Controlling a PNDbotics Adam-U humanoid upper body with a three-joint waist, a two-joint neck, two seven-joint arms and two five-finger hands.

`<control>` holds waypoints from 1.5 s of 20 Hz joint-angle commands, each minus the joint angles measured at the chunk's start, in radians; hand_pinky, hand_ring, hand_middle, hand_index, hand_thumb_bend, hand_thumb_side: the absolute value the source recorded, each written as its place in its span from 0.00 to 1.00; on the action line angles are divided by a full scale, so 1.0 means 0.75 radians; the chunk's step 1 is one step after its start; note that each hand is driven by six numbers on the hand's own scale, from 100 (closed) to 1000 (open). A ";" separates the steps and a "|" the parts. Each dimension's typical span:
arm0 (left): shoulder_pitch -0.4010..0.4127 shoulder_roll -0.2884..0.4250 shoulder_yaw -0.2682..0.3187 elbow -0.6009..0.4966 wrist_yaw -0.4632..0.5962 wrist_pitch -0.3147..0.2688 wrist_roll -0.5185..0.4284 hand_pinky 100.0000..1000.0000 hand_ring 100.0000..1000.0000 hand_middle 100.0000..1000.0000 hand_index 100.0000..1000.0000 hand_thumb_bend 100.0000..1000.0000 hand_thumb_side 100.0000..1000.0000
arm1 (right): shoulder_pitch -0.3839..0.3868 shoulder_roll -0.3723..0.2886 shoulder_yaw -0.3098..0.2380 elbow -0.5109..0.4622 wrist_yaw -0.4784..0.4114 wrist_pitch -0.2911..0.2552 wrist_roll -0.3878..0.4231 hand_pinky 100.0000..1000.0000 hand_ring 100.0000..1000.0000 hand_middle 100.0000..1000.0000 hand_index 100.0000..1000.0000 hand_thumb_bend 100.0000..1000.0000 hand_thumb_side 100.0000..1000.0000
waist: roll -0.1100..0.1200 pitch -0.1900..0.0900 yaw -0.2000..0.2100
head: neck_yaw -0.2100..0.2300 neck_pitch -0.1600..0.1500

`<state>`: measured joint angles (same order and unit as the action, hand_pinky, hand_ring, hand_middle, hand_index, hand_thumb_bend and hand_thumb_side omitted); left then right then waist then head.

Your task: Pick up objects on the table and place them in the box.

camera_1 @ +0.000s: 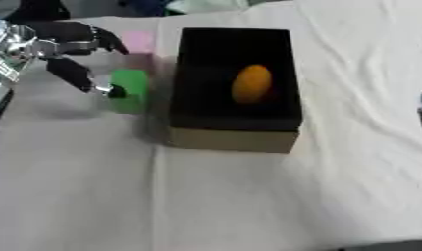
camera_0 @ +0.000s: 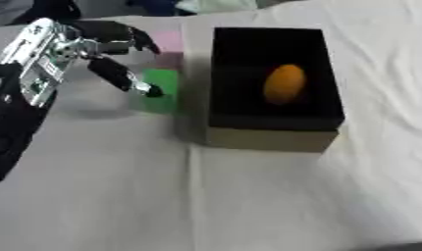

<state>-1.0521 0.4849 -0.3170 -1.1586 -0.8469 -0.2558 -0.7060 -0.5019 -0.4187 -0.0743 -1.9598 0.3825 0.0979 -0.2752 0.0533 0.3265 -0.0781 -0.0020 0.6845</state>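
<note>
- One box (camera_0: 275, 132) sits on my counter (camera_0: 249, 206), black inside with tan outer walls, its long side running from 12 to 6 o'clock.
- One orange oval thing (camera_0: 284, 84) lies inside that box, near the middle of its black floor, apart from the walls.
- Two blocks stand outside the box at its 9 o'clock side: one green block (camera_0: 164, 90) just beside the box wall, and one pink block (camera_0: 169, 45) at 12 o'clock from the green one, near it.
- One robot hand shows as a whole, my left robot hand (camera_0: 94, 49), coming in from 10 o'clock. Its fingers (camera_0: 128, 33) are spread wide and curve over toward the pink block, while its thumb (camera_0: 120, 76) points down to the green block, with the tip at that block's near edge. I cannot tell whether the tip touches it; nothing is clasped.
- One small sliver at the 3 o'clock edge of the right eye view may be my right arm; I cannot tell its state.
- One white cloth covers the counter, creased in several places.
</note>
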 commanded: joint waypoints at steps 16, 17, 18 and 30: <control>-0.040 0.032 -0.035 -0.081 -0.088 -0.014 -0.030 0.74 0.77 0.76 0.89 0.58 0.78 | -0.009 -0.015 -0.015 -0.013 -0.010 0.000 -0.011 0.84 0.56 0.52 0.76 0.00 1.00 | 0.001 -0.038 0.014 | 0.016 0.026; -0.042 0.034 -0.035 -0.098 -0.085 -0.010 -0.029 0.74 0.77 0.75 0.89 0.58 0.78 | -0.008 -0.013 -0.015 -0.014 -0.009 0.000 -0.010 0.84 0.57 0.52 0.76 0.00 1.00 | 0.001 -0.040 0.015 | 0.015 0.027; -0.043 0.037 -0.034 -0.113 -0.082 -0.004 -0.030 0.74 0.77 0.75 0.89 0.58 0.77 | -0.008 -0.012 -0.014 -0.014 -0.009 -0.001 -0.009 0.84 0.56 0.52 0.76 0.00 1.00 | 0.001 -0.041 0.016 | 0.015 0.027; -0.038 0.033 -0.043 -0.192 -0.006 0.045 -0.057 0.70 0.72 0.70 0.88 0.50 0.77 | -0.007 -0.005 -0.015 -0.014 -0.005 -0.002 0.000 0.84 0.57 0.52 0.76 0.00 1.00 | -0.003 -0.047 0.011 | 0.010 0.023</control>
<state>-1.0639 0.4861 -0.3529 -1.2876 -0.8588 -0.2277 -0.7472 -0.4975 -0.4103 -0.0774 -1.9598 0.3771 0.0973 -0.2771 0.0564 0.3139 -0.0687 0.0062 0.6952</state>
